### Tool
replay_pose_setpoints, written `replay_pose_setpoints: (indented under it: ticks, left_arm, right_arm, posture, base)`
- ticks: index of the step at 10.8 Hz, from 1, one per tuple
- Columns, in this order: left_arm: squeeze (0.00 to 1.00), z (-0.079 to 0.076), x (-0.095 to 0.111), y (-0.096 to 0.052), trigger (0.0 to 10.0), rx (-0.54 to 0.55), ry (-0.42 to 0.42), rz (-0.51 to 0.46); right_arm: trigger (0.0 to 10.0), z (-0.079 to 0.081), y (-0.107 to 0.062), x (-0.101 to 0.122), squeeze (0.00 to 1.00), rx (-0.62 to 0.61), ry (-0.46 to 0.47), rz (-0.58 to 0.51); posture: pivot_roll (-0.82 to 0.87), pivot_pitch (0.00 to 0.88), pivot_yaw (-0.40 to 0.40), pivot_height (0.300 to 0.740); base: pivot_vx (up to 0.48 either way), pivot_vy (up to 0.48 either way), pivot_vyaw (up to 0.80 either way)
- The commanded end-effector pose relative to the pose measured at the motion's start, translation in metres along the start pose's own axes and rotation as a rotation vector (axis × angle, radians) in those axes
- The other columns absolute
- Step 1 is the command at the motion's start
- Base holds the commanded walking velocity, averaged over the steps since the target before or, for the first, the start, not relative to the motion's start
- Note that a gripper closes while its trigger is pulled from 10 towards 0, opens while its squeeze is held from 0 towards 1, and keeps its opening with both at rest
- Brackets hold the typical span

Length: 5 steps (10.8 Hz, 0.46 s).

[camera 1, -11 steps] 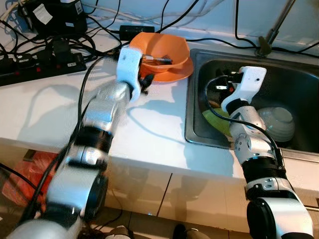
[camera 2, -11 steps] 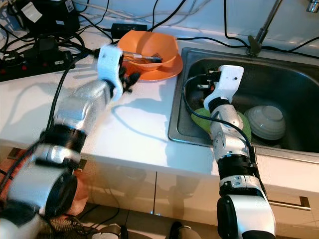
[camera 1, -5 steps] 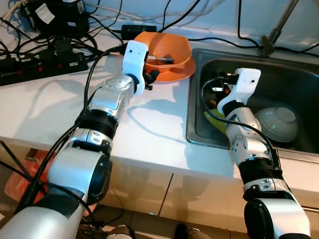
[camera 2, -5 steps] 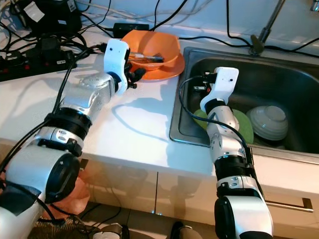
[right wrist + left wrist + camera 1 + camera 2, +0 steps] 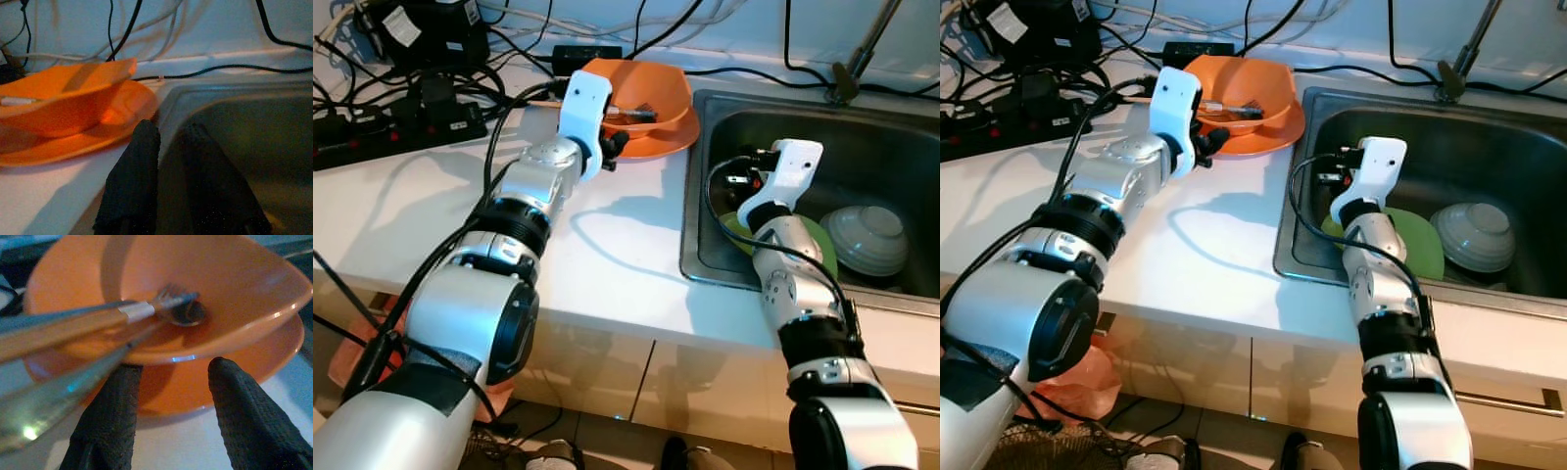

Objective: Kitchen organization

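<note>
An orange bowl (image 5: 658, 90) sits on an orange plate (image 5: 656, 145) at the back of the white counter (image 5: 607, 250), beside the sink. A fork and other utensils (image 5: 139, 311) lie in the bowl. My left gripper (image 5: 615, 147) is at the plate's near left rim, open, its fingers (image 5: 117, 387) low in front of the plate with nothing between them. My right gripper (image 5: 741, 176) hangs over the sink by its left wall, slightly open and empty. A green plate (image 5: 815, 235) and an overturned pale bowl (image 5: 869, 240) lie in the sink.
The steel sink (image 5: 690, 196) has a tap stem (image 5: 857, 59) at its back. Black power strips and tangled cables (image 5: 391, 127) crowd the counter's back left. An orange bag (image 5: 1077, 382) lies on the floor under the counter edge.
My left arm has reached forward, bringing its gripper closer to the orange plate's rim. The right arm stays over the sink, barely shifted.
</note>
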<state>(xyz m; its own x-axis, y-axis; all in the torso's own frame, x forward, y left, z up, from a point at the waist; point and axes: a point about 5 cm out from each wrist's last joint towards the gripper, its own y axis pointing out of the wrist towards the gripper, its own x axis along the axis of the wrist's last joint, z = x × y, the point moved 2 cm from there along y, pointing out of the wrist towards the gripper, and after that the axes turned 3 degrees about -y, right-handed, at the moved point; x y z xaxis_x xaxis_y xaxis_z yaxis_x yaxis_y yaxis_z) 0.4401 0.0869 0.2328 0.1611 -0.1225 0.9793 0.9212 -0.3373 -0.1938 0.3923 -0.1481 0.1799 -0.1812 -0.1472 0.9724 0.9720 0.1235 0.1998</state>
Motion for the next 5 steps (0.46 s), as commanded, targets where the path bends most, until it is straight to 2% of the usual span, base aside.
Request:
replay_pose_setpoints:
  ticks: [1, 5]
  left_arm:
    - [0.0, -0.004, 0.01, 0.001, 10.0, -0.005, 0.022, -0.019]
    - [0.0, -0.011, 0.008, 0.004, 10.0, -0.01, 0.013, -0.008]
  right_arm:
    - [10.0, 0.0, -0.002, 0.001, 0.0, 0.0, -0.011, 0.0]
    - [10.0, -0.002, -0.013, -0.003, 0.0, -0.021, -0.01, 0.004]
  posture:
    - [0.07, 0.117, 0.025, 0.74]
    - [0.03, 0.143, 0.045, 0.74]
  base:
    - [0.0, 0.0, 0.0]
    - [0.0, 0.0, 0.0]
